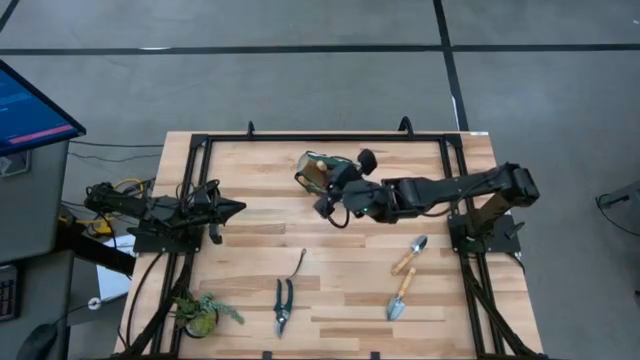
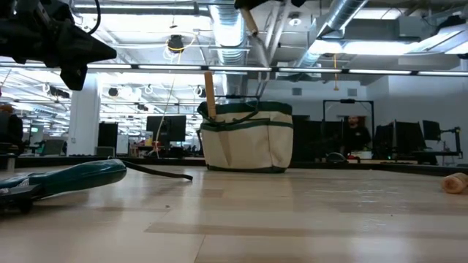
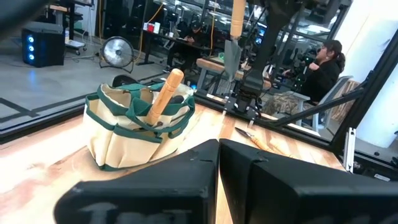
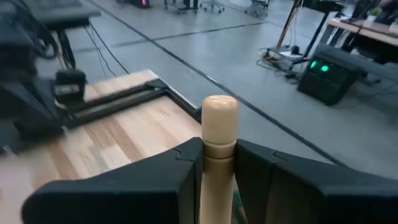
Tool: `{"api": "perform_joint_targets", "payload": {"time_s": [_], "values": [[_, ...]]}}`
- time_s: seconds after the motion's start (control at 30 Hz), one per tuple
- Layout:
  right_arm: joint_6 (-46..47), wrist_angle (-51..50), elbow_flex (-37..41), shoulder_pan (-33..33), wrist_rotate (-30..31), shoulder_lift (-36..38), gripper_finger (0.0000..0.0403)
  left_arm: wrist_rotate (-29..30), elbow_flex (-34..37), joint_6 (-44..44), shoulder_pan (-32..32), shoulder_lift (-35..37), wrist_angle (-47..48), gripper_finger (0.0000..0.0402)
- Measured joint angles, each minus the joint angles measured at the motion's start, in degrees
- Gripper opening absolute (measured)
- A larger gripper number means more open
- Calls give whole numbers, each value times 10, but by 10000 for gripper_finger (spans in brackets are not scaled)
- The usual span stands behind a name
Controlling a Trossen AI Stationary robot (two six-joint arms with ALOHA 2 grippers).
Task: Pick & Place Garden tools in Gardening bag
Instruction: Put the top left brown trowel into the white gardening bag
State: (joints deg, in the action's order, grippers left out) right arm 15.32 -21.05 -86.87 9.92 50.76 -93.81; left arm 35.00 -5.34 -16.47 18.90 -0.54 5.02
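While you watched from above, the right gripper hung beside the round cream fabric bag with green trim, and the left gripper waited, fingers together. At bench level, a wooden handle stood in that bag. Your right wrist view showed the fingers clamped on a pale wooden-handled tool.

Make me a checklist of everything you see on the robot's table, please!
Surface: wooden table, dark frame.
Job's things: gardening bag holds one wooden-handled tool; shears, two trowels lie outside.
Clutter: plant clump.
Claws: right claw shut on wooden handle above bag; left claw shut, empty.
Cables: yellow ones beside left arm.
Surroundings: monitor, seated people.
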Motion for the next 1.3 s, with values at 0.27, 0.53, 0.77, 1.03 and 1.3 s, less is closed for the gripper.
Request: {"api": "perform_joint_targets", "payload": {"time_s": [0.27, 0.53, 0.77, 1.03, 1.3], "values": [[54, 80, 0, 13, 59, -79, 55, 1, 0, 11, 0, 0, 0, 1], [146, 80, 0, 29, 222, -152, 55, 1, 0, 10, 0, 0, -1, 1], [147, 62, 1, 7, 283, -160, 55, 1, 0, 9, 0, 0, -1, 1], [150, 69, 0, -19, 292, -181, 55, 1, 0, 7, 0, 0, -2, 1], [192, 61, 1, -34, 294, -192, 55, 1, 0, -5, 0, 0, -2, 1]]}}
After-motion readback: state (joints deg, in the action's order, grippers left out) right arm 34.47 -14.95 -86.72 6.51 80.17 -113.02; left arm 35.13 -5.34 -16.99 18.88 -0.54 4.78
